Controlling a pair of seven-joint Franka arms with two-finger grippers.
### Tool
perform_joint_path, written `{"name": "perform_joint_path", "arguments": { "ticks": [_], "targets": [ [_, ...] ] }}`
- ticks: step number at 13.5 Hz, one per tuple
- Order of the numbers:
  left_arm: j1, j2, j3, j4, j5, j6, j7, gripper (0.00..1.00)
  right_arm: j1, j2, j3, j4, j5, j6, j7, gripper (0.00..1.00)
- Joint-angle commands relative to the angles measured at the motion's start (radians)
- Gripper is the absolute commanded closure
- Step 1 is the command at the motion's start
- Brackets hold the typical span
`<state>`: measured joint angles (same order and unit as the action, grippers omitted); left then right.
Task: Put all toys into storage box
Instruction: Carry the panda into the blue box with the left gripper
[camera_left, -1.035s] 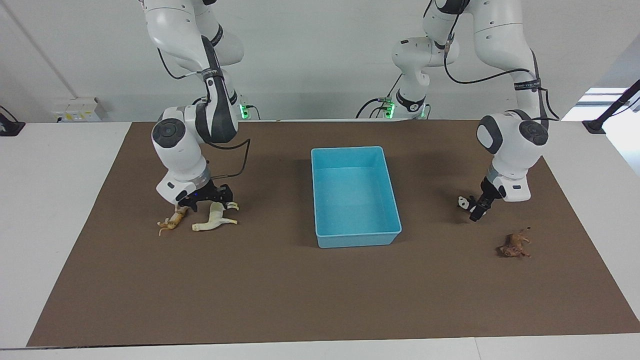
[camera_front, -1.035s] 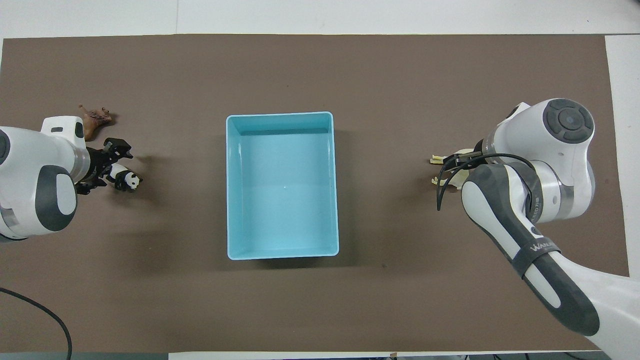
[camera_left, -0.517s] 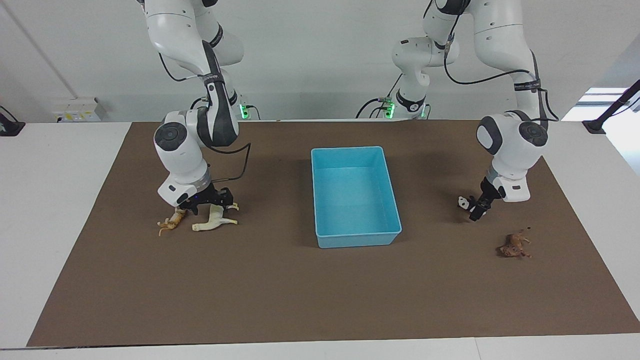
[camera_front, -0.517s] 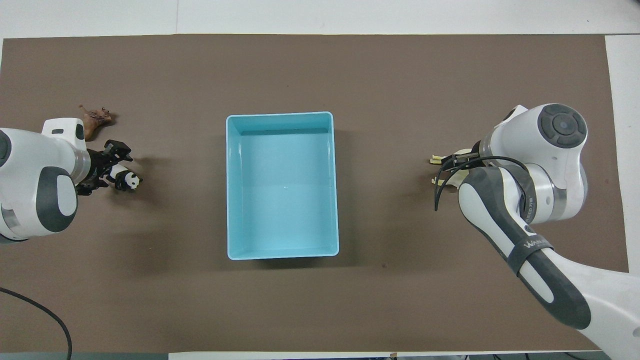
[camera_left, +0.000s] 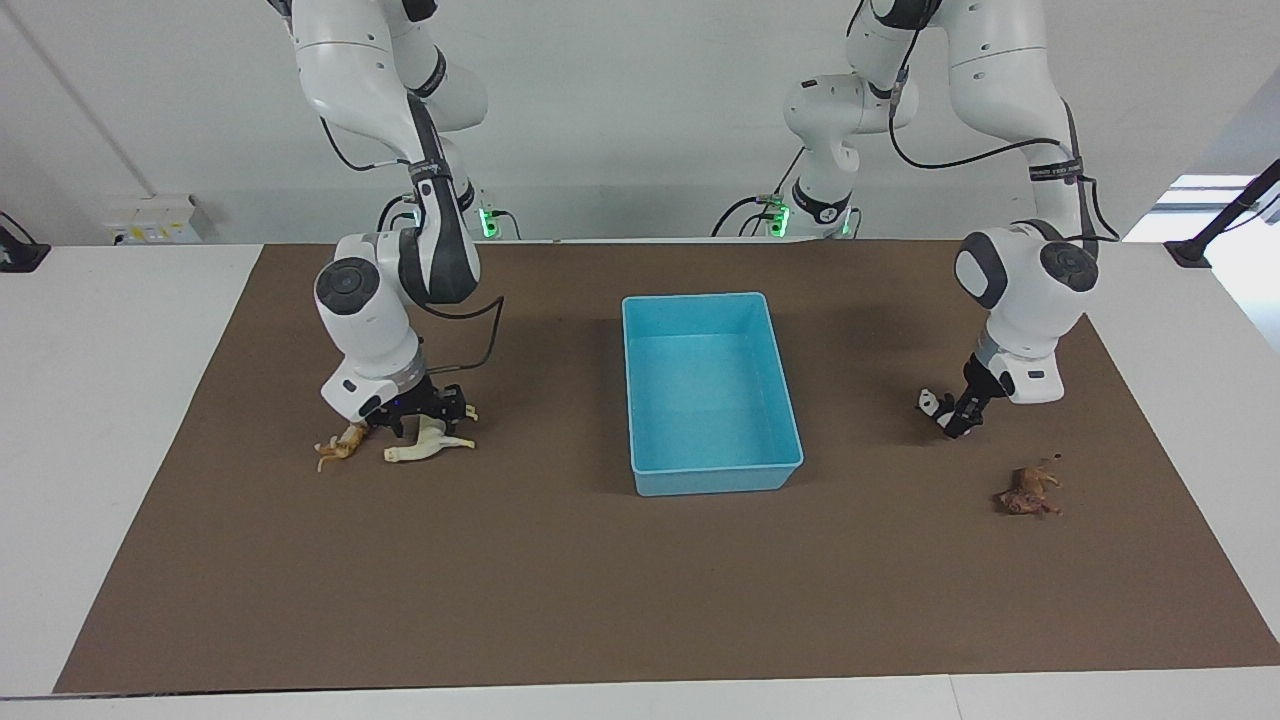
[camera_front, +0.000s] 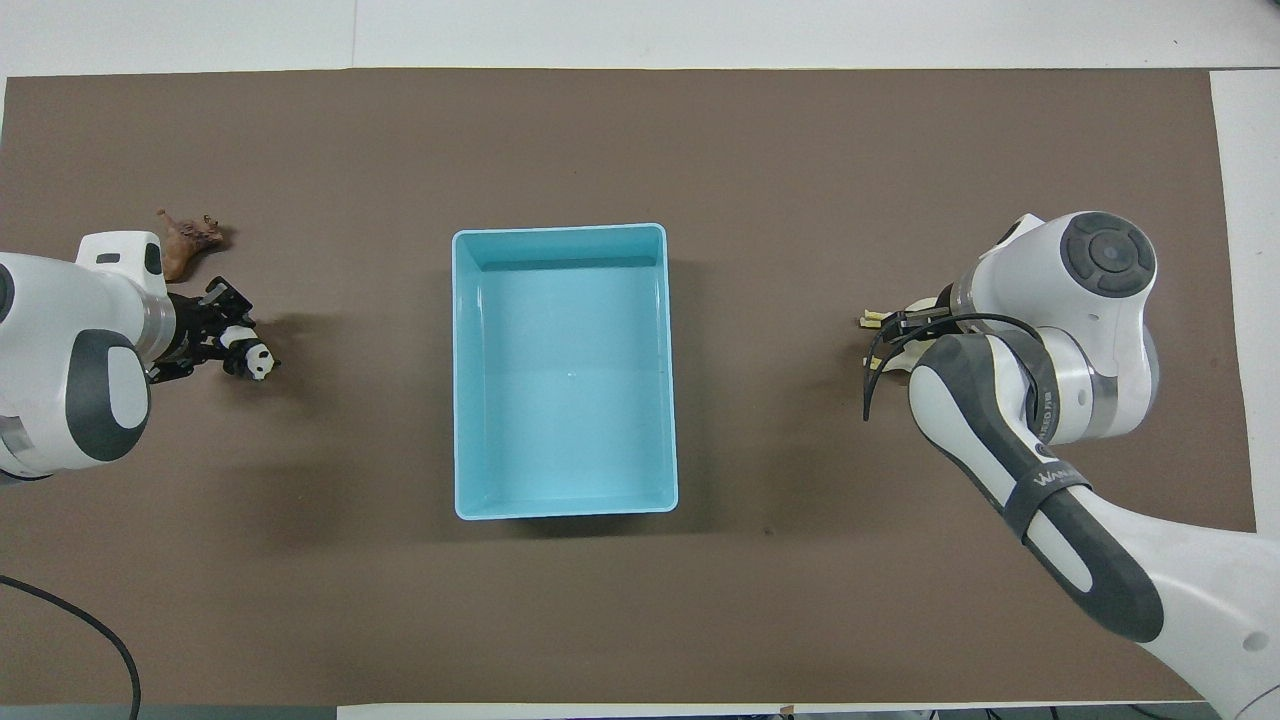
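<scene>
The light blue storage box (camera_left: 715, 478) stands empty in the middle of the mat; it also shows in the overhead view (camera_front: 463, 380). My right gripper (camera_left: 422, 412) is open and low over the cream-white horse (camera_left: 425, 447), which lies on its side. The orange-tan striped toy (camera_left: 340, 445) lies beside the horse. My left gripper (camera_left: 960, 420) is down at the black-and-white panda (camera_left: 929, 402) (camera_front: 252, 357), whose head sticks out toward the box. The dark brown lion (camera_left: 1028, 490) lies on the mat farther from the robots than the panda. The right arm hides the striped toy in the overhead view.
A brown mat (camera_left: 600, 600) covers the white table. A black cable (camera_front: 70, 620) hangs from the left arm above the mat's corner.
My right gripper has come down a little closer onto the horse and its wrist has shifted toward the box. My left gripper has shifted slightly at the panda, which has barely moved.
</scene>
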<state>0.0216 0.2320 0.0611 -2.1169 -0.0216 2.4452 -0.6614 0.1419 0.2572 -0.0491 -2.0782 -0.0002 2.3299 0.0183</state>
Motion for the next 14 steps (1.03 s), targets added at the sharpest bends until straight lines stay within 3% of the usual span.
{"name": "perform_joint_path", "arguments": {
  "ticks": [1,3,5,7,9,12,14],
  "targets": [
    [-0.015,0.000,-0.010,0.165,-0.030,-0.192,-0.032,0.82,-0.007,-0.006,0.003,-0.013,-0.001,0.017,0.000,0.45],
    [-0.075,0.000,-0.010,0.314,-0.112,-0.357,-0.058,0.82,-0.008,-0.006,0.003,-0.014,-0.001,0.020,-0.012,0.54],
    [-0.152,0.000,-0.014,0.417,-0.168,-0.438,-0.157,0.81,-0.012,-0.007,0.003,-0.020,-0.001,0.025,-0.017,0.64],
    [-0.265,-0.003,-0.017,0.448,-0.201,-0.434,-0.283,0.80,-0.013,-0.006,0.003,-0.007,-0.003,0.008,-0.015,0.97],
    [-0.394,-0.003,-0.017,0.425,-0.204,-0.346,-0.339,0.77,-0.013,-0.006,0.003,0.038,-0.001,-0.035,-0.008,1.00],
    [-0.498,-0.020,-0.015,0.318,-0.202,-0.281,-0.353,0.74,-0.013,-0.006,0.003,0.162,0.000,-0.167,-0.001,1.00],
    [-0.528,-0.060,-0.015,0.206,-0.202,-0.201,-0.340,0.61,-0.010,-0.006,0.003,0.236,0.020,-0.239,0.014,1.00]
  ]
}}
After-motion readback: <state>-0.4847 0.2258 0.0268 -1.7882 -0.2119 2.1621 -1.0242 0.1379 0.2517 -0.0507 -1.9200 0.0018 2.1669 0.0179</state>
